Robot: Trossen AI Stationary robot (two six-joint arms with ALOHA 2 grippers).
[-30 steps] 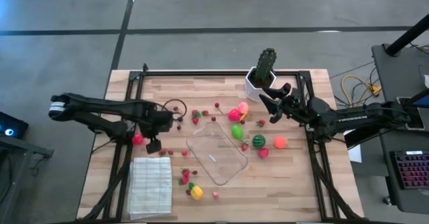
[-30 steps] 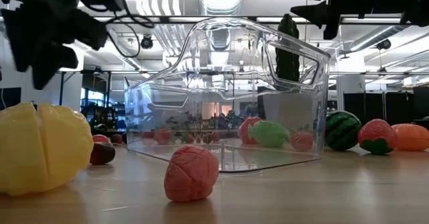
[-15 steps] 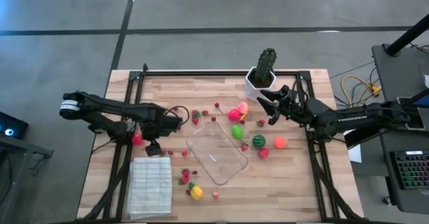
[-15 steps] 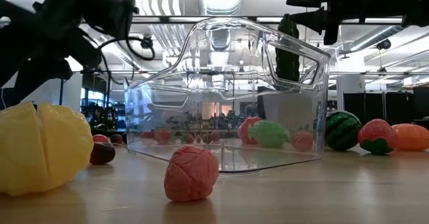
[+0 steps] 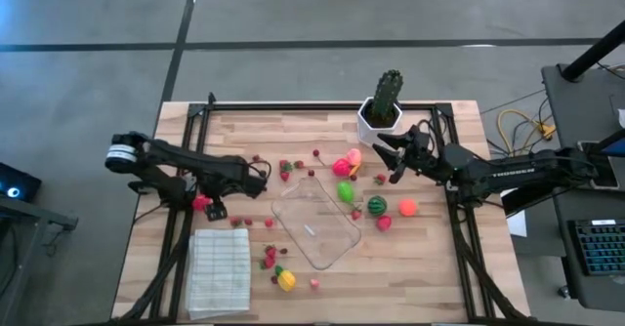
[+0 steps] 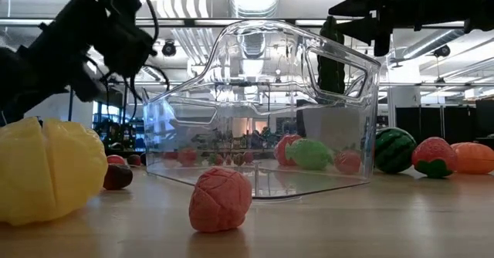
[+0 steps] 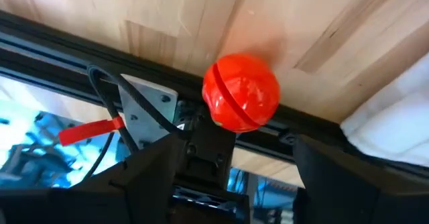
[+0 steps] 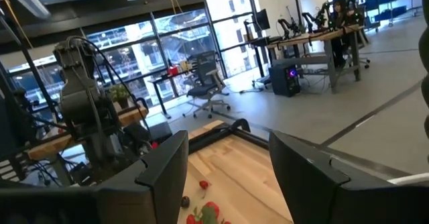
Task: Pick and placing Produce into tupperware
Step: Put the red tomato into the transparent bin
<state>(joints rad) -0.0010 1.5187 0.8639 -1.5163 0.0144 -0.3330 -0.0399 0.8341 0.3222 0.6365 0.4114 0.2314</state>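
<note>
The clear tupperware (image 5: 317,225) stands mid-table with no produce in it. Produce lies scattered around it: a green piece (image 5: 345,191), a striped melon ball (image 5: 377,206), pink and orange pieces (image 5: 344,165), a yellow piece (image 5: 285,281) and small red berries (image 5: 270,258). A red ball (image 7: 241,93) rests on the wood against the black frame at the table's left edge. My left gripper (image 5: 216,209) hangs open just above that ball, tipped downward, a finger to either side and apart from it. My right gripper (image 5: 388,156) hovers open beside the cactus, holding nothing.
A cactus in a white pot (image 5: 384,106) stands at the far edge, close to my right gripper. A folded white ribbed cloth (image 5: 219,270) lies at the near left, just beside the red ball. A black frame rail (image 5: 174,238) runs along the left edge.
My left gripper has sunk and tipped from pointing nearly straight down to slanting back toward the red ball by the left rail, staying open. The produce and the tupperware have not moved.
</note>
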